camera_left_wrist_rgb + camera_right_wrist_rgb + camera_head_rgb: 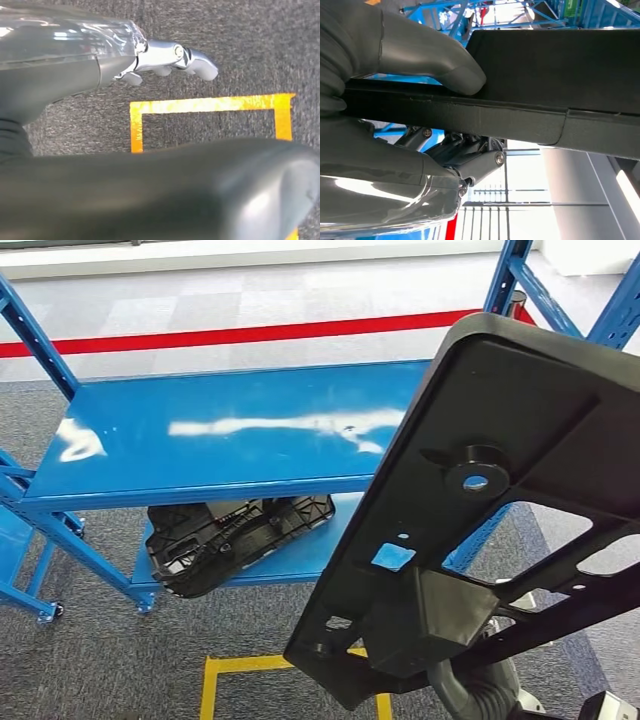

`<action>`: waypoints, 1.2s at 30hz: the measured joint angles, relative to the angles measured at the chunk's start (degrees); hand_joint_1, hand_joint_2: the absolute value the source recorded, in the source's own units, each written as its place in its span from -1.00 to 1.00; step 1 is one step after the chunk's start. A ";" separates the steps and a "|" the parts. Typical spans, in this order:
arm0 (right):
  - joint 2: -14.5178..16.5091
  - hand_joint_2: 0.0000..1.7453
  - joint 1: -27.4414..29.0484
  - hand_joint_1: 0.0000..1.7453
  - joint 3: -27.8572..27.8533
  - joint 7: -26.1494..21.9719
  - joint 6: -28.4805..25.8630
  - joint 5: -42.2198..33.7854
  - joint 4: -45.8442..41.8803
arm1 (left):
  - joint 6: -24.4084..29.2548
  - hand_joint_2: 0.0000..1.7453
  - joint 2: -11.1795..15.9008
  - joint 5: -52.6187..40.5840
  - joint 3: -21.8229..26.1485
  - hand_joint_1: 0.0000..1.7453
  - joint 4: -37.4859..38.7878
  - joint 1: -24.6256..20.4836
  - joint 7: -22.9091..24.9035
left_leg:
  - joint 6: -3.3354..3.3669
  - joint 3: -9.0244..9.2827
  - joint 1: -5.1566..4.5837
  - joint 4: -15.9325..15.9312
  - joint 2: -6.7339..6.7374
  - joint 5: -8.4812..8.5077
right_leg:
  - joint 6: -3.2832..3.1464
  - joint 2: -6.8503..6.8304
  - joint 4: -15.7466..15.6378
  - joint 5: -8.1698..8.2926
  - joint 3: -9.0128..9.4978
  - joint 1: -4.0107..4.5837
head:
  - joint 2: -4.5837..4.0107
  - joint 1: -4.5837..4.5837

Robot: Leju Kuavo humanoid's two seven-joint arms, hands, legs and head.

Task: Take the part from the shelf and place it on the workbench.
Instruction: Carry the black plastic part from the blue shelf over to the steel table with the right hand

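A large flat black plastic part [490, 500] with cut-outs hangs tilted in front of the blue shelf, at the right of the head view. My right hand [376, 150] grips its edge [554, 75], the thumb [433, 60] pressing on one face and the fingers on the other. In the head view the part hides most of that hand, leaving its grey wrist [479, 690] below the part. My left hand [56, 90] hangs over the carpet with its fingers [166, 57] stretched out and nothing in it.
The blue shelf's upper board [226, 440] is bare and glossy. A second black part [234, 535] lies on the lower board. A yellow tape square [219, 670] [207, 105] marks the grey carpet near me. A red line [226, 335] crosses the floor behind the shelf.
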 joint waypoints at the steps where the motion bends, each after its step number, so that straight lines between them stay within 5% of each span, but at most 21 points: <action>1: 0.11 1.00 -0.07 1.00 0.00 -0.05 0.02 -0.20 0.27 | -0.27 1.00 0.07 0.12 0.03 -1.00 0.00 -0.01 -0.40 | -0.20 -0.69 0.07 3.53 -0.02 -1.79 | -0.10 -0.11 0.02 0.46 -0.67 0.05 | 0.00 0.00; 2: 0.20 1.00 -0.12 1.00 0.00 -0.10 0.04 -0.33 0.58 | -0.49 1.00 0.13 0.18 0.04 -1.00 0.00 -0.01 -0.76 | -0.28 -0.96 0.10 6.19 -0.04 -2.27 | -0.12 -0.21 0.05 0.92 -1.28 0.11 | 0.00 -0.01; 4: 0.36 1.00 -0.26 1.00 0.00 -0.25 0.05 -0.45 1.17 | -0.72 1.00 0.16 0.19 0.04 -1.00 0.00 0.00 -1.28 | -0.06 0.79 0.08 6.39 -0.08 -0.03 | -0.07 -0.34 0.12 1.77 -2.35 0.28 | 0.00 -0.01; 6: 0.52 1.00 -0.39 1.00 -0.01 -0.58 0.00 -0.47 1.60 | -0.66 1.00 0.29 0.08 0.04 -1.00 0.00 -0.06 -1.49 | 0.71 6.06 -0.12 -1.04 -0.18 2.84 | 0.10 -0.36 0.16 2.40 -2.94 0.46 | 0.00 -0.01; 8: 0.69 1.00 -0.53 1.00 -0.02 -1.05 -0.10 -0.43 1.88 | -0.52 1.00 0.54 -0.10 0.04 -1.00 0.00 -0.17 -1.52 | 1.51 10.85 -0.47 -8.63 -0.26 3.18 | 0.52 -0.41 0.19 2.92 -3.14 0.58 | 0.00 0.00; 10: 0.78 1.00 -0.63 1.00 -0.02 -1.52 -0.16 -0.28 2.01 | -0.43 1.00 0.81 -0.18 0.04 -1.00 0.00 -0.27 -1.51 | 1.85 12.13 -0.78 -11.19 -0.27 2.75 | 1.21 -0.47 0.19 3.47 -3.33 0.52 | 0.00 0.01; 13: 0.80 1.00 -0.65 1.00 -0.15 -2.09 -0.17 0.16 2.01 | -0.38 1.00 1.11 -0.29 0.04 -1.00 0.00 -0.49 -1.46 | 2.64 11.91 -0.37 -12.69 -0.05 3.30 | 2.02 -0.27 1.80 2.27 -4.54 0.58 | 0.00 0.07; 16: 0.79 1.00 -0.61 1.00 -0.43 -2.46 -0.16 0.80 2.13 | -0.31 1.00 1.34 -0.44 0.05 -1.00 0.00 -0.45 -1.40 | 3.13 10.92 -0.28 -12.67 0.19 3.86 | 2.30 0.07 11.14 -3.32 -8.27 0.60 | 0.00 0.15; 18: 0.79 1.00 -0.58 1.00 -0.55 -2.62 -0.11 1.37 2.31 | -0.21 1.00 1.43 -0.56 0.07 -1.00 0.00 -0.41 -1.35 | 3.11 10.36 -0.32 -12.12 0.30 3.93 | 2.51 0.08 15.46 -4.57 -9.29 0.55 | 0.00 0.15; 19: 0.79 1.00 -0.62 1.00 -0.58 -2.66 -0.04 1.68 2.38 | -0.14 1.00 1.45 -0.60 0.08 -1.00 0.00 -0.44 -1.34 | 3.06 10.18 -0.31 -11.81 0.33 3.90 | 2.60 0.08 14.35 -3.56 -8.30 0.52 | 0.00 0.15; 21: 0.78 1.00 -0.85 1.00 -0.61 -2.67 0.30 2.45 2.48 | 0.02 1.00 1.46 -0.45 0.10 -1.00 0.00 -0.53 -1.36 | 2.78 9.87 -0.27 -11.13 0.33 3.68 | 2.63 0.06 7.47 -0.38 -4.32 0.44 | 0.00 0.16; 23: 0.78 1.00 -1.26 1.00 -0.58 -2.64 0.80 3.14 2.56 | 0.16 1.00 1.52 -0.18 0.24 -1.00 0.00 -0.66 -1.44 | 2.28 9.22 -0.47 -10.22 0.28 3.40 | 2.23 0.11 1.97 1.03 -1.73 0.46 | 0.00 0.13; 28: 0.79 1.00 -2.33 1.00 -0.54 -2.40 1.39 3.90 2.92 | 0.29 1.00 1.62 0.34 0.84 -1.00 0.00 -0.77 -1.72 | 1.11 7.89 -0.49 -8.36 -0.06 2.23 | 0.75 -0.24 1.00 1.05 -1.95 0.32 | 0.00 0.07; 31: 0.84 1.00 -3.04 1.00 -0.49 -2.30 1.91 4.02 3.11 | 0.30 1.00 1.72 0.47 1.06 -1.00 0.00 -0.84 -1.85 | 0.10 3.80 -0.05 0.70 -0.15 -2.85 | 0.21 -1.10 0.93 1.21 -2.28 0.19 | 0.00 0.07; 33: 0.85 1.00 -3.40 1.00 -0.46 -2.25 2.10 4.06 3.38 | 0.29 1.00 1.77 0.52 1.20 -1.00 0.00 -0.72 -1.88 | -0.19 1.32 0.12 6.09 -0.15 -4.31 | 0.14 -1.85 0.94 1.26 -2.42 0.21 | 0.00 0.08; 34: 0.85 1.00 -3.65 1.00 -0.47 -2.23 2.20 4.02 3.55 | 0.25 1.00 1.77 0.51 1.26 -1.00 0.00 -0.64 -1.90 | -0.17 1.45 0.15 5.84 -0.13 -3.40 | 0.13 -2.24 0.94 1.26 -2.40 0.22 | 0.00 0.08; 36: 0.85 1.00 -4.45 1.00 -0.51 -2.17 2.68 3.69 3.89 | 0.18 1.00 1.80 0.48 1.35 -1.00 0.00 -0.68 -1.91 | 0.24 4.45 0.08 -0.66 0.47 0.83 | 0.18 -3.05 0.93 1.24 -2.22 0.26 | 0.00 0.08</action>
